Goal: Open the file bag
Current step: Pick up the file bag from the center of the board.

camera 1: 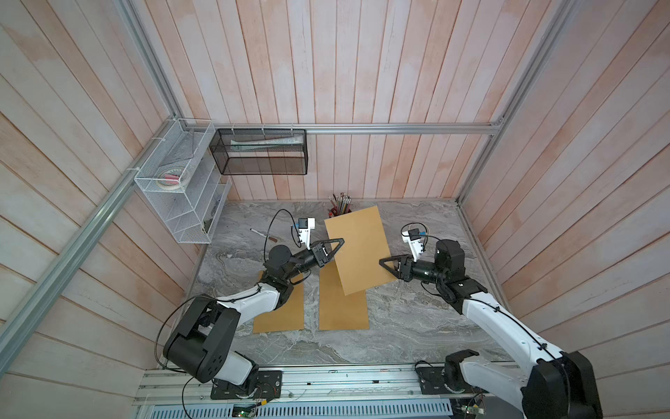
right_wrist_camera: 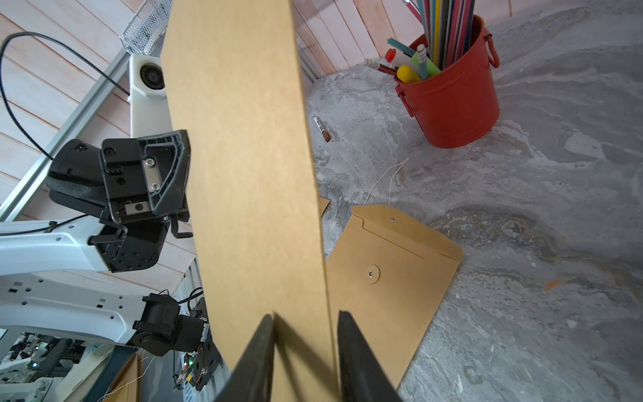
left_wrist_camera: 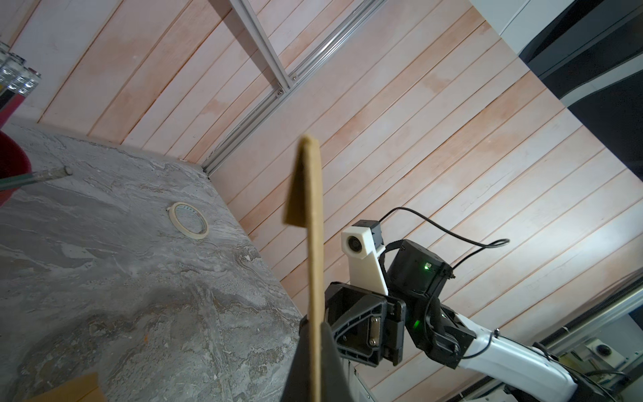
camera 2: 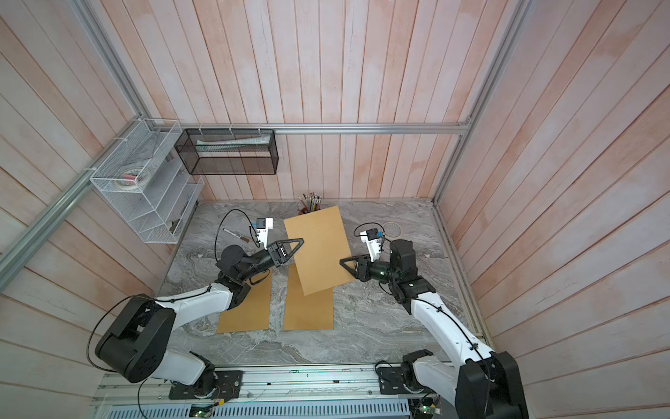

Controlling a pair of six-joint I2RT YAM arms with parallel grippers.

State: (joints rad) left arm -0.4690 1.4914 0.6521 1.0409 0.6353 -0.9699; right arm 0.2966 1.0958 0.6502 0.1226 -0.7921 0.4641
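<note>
**File bag held in the air between two claws**

The kraft file bag (camera 1: 359, 250) (camera 2: 319, 250) is up off the marbled worktop (camera 1: 417, 319), tilted, its plain face toward the top views. Its far corner comes just in front of the red pen bucket (camera 1: 339, 210) (right_wrist_camera: 459, 104) in both top views.

The left claw (camera 1: 339, 242) (camera 2: 301, 240) is clenched on the bag's left edge. In the left wrist view its fingers (left_wrist_camera: 330, 362) press flat against both sides of the thin paper edge (left_wrist_camera: 315, 261).

The right claw (camera 1: 381, 262) (camera 2: 341, 262) (right_wrist_camera: 306, 315) meets the opposite edge. In the right wrist view its two fingers (right_wrist_camera: 362, 358) stand on either side of the bag (right_wrist_camera: 243, 174), with a visible gap between them filled by the slanted paper. They are not pinching it yet.

Two more kraft bags lie flat on the worktop:
- The middle flat bag (camera 1: 344, 308) (right_wrist_camera: 389, 278) is partly overlapped by the raised bag in the top views. It shows a folded flap and one round button closure.
- The left flat bag (camera 1: 282, 312) is partly hidden by the left arm.

A marker (camera 1: 263, 235) (right_wrist_camera: 322, 128) lies near the left wall. A tape roll (camera 2: 393, 228) (left_wrist_camera: 189, 221) lies behind the right arm.
</note>
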